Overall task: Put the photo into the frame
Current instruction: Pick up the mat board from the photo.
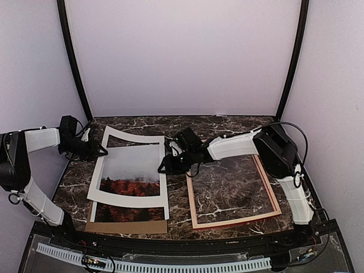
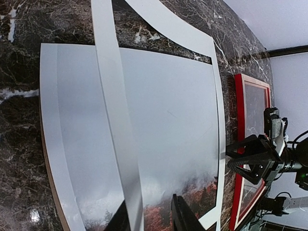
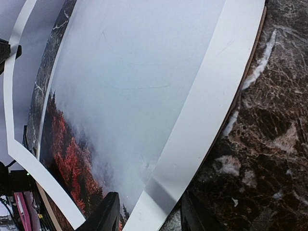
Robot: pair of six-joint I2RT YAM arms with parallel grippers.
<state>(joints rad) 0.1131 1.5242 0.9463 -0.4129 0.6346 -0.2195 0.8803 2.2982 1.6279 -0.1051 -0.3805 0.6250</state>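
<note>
Photo [image 1: 132, 165] of grey misty sky over red-orange autumn trees, lying face up on the left of the worktop [image 1: 227, 126], thin rectangular frame [image 1: 236, 220], red and pale wood edges, lying flat just to its right

The gripper [image 3: 149, 214], jaws apart, straddles the white mat [image 3: 211, 106] overlying the photo [image 3: 130, 86].
</note>
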